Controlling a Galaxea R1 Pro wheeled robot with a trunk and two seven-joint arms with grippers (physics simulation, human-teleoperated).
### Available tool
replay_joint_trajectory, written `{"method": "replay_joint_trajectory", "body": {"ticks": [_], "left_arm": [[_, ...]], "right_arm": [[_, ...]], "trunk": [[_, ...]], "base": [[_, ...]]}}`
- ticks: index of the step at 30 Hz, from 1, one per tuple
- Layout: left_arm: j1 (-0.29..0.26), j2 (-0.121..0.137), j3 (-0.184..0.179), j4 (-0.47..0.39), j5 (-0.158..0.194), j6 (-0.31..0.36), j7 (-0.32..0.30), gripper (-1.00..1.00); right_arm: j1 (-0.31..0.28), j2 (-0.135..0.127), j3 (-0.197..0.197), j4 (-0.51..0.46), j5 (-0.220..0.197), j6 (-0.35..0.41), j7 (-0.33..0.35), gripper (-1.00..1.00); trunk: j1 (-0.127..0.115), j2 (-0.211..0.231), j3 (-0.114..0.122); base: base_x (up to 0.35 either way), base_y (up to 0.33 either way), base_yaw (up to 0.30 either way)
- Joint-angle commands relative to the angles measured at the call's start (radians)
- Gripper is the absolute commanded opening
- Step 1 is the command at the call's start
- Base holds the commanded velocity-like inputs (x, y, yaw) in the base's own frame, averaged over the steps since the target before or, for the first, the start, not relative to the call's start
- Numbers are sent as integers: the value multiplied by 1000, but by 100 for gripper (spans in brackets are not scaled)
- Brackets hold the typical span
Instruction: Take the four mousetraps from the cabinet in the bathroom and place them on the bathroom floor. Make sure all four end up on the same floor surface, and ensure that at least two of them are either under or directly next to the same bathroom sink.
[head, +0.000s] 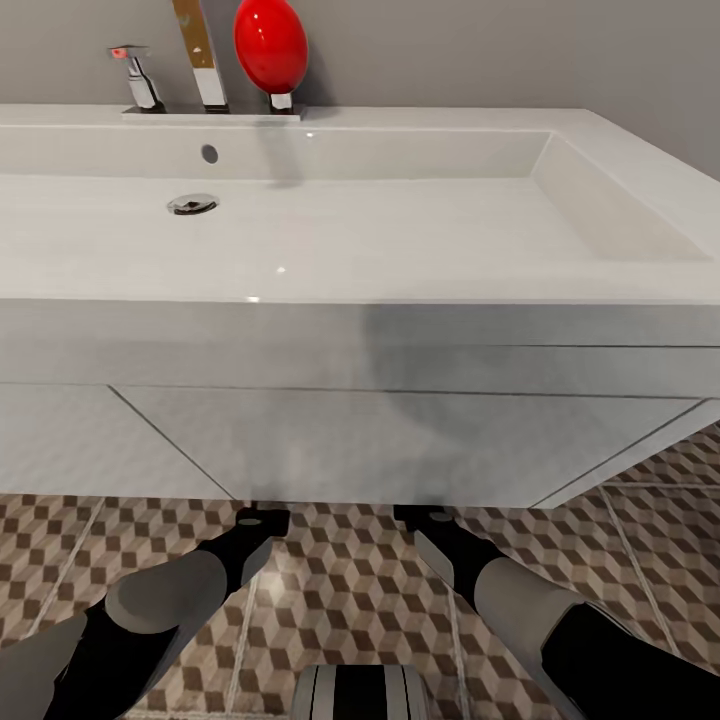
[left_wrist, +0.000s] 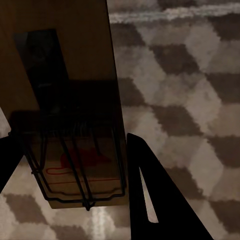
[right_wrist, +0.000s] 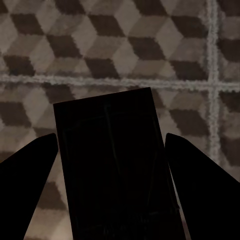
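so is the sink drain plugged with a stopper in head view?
No, the drain in the sink shows an open chrome ring with a dark hole.

A shiny tap (head: 207, 55) stands at the upper left of the frame. A red egg-shaped thing (head: 271, 44) sits just beside it. The wall (head: 500, 50) behind is gray.

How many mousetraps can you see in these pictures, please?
2. One mousetrap lies between the fingers of the left gripper; the other mousetrap sits between the fingers of the right gripper, both above the patterned floor. Others may be hidden.
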Motion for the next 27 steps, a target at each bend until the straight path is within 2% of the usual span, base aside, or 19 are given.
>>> {"method": "replay_joint_trajectory", "body": {"ticks": [1, 24, 27], "left_arm": [[0, 0, -9, 1, 5, 1, 4, -100], [0, -3, -7, 0, 6, 3, 3, -100], [0, -3, -7, 0, 6, 4, 3, -100]], "right_arm": [[-40, 0, 11, -1, -1, -2, -7, -100], [-40, 0, 11, -3, -1, -3, -7, -100], [-40, 0, 11, -3, -1, -3, -7, -100]], "trunk": [[0, 0, 0], [0, 0, 0], [1, -1, -12]], "base": [[0, 0, 0], [0, 0, 0], [0, 0, 0]]}}
